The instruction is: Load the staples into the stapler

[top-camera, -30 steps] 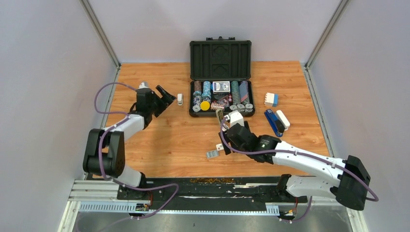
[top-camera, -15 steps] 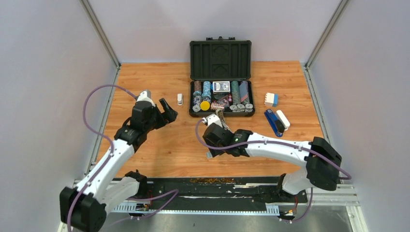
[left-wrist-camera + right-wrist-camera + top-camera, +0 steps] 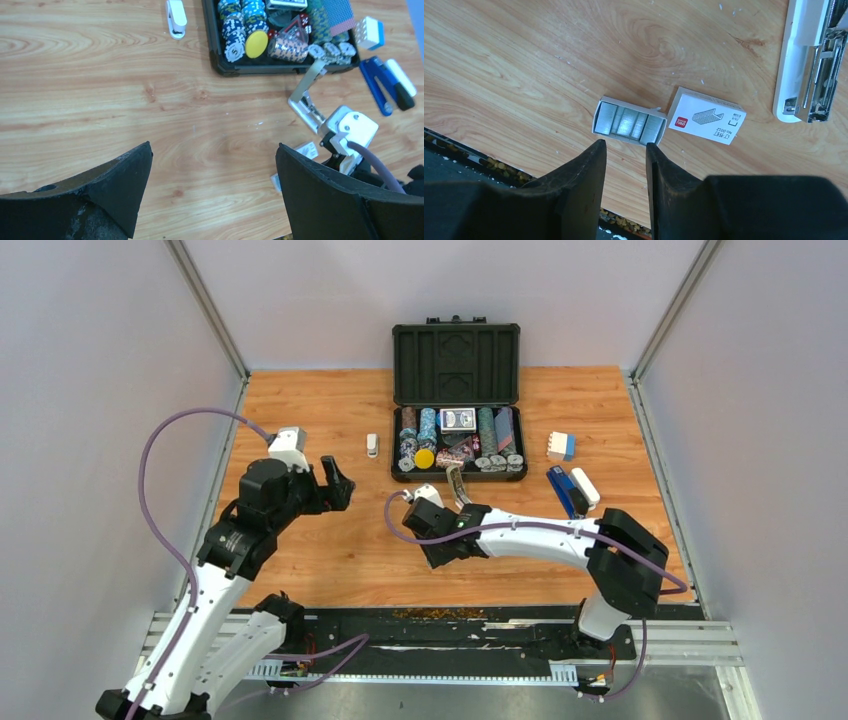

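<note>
The staples (image 3: 629, 121) lie as silvery strips in a small open white tray on the wood, with the white sleeve (image 3: 707, 122) beside it on the right. My right gripper (image 3: 625, 146) hangs just over the tray's near edge. Its fingers stand a narrow gap apart with nothing between them. The stapler (image 3: 811, 60) lies swung open at the upper right, its metal channel showing. From above, the stapler (image 3: 457, 483) sits just in front of the chip case, and the right gripper (image 3: 447, 552) hides the tray. My left gripper (image 3: 214, 146) stands wide open and empty over bare wood to the left.
A black case (image 3: 457, 360) of poker chips stands open at the back middle. A small white stapler (image 3: 372, 445) lies left of it. A dark blue stapler (image 3: 565, 492), a white marker and a white-and-blue box (image 3: 561, 446) lie to its right. The table's near edge is close in front of the tray.
The right gripper has swung left over the staple tray and its fingers have narrowed. The left arm has pulled back toward the near side, its gripper still wide open.
</note>
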Tool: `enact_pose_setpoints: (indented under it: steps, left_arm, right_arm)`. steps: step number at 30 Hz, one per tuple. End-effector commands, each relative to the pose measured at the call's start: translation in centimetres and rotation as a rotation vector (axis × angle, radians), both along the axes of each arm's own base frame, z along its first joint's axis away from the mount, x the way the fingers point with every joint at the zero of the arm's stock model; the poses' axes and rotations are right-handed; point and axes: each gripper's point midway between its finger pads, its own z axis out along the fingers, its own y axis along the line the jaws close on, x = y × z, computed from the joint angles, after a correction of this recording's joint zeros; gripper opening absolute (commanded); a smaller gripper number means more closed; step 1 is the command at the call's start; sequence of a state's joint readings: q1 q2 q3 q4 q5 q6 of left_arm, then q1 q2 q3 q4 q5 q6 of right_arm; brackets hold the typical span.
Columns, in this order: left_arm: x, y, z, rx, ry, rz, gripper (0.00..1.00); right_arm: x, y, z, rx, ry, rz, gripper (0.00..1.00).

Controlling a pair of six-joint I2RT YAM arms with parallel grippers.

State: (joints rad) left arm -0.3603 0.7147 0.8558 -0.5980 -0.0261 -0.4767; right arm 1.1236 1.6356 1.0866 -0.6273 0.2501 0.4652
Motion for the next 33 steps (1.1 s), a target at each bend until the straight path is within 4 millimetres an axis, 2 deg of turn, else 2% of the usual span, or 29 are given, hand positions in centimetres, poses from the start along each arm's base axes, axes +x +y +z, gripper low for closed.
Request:
enact_pose_setpoints:
  steps: [1, 7, 12, 25, 33]
  left_arm:
    - [-0.3, 1.0, -0.3, 0.144, -0.042, -0.045, 1.0]
    - [0.3, 1.2, -3.3, 0.158, -0.035, -0.016, 1.0]
    - [0.5, 1.9, -2.9, 0.178, -0.044, 0.014, 1.0]
    - [0.6, 1.6, -3.3, 0.173, -0.035, 0.004, 1.0]
    - [0.6, 1.6, -3.4, 0.172, -0.031, 0.003, 1.0]
  right_arm:
    - [0.0, 1.3, 0.2, 0.017, 0.017, -0.01, 0.35]
    - [0.1, 1.6, -0.8, -0.006, 0.033, -0.002, 0.33]
    - [0.2, 1.7, -1.3, -0.022, 0.034, 0.001, 0.31]
    - [0.6, 1.6, -2.2, -0.049, 0.03, -0.017, 0.28]
    - [0.9, 0.5, -2.4, -0.057, 0.026, -0.058, 0.24]
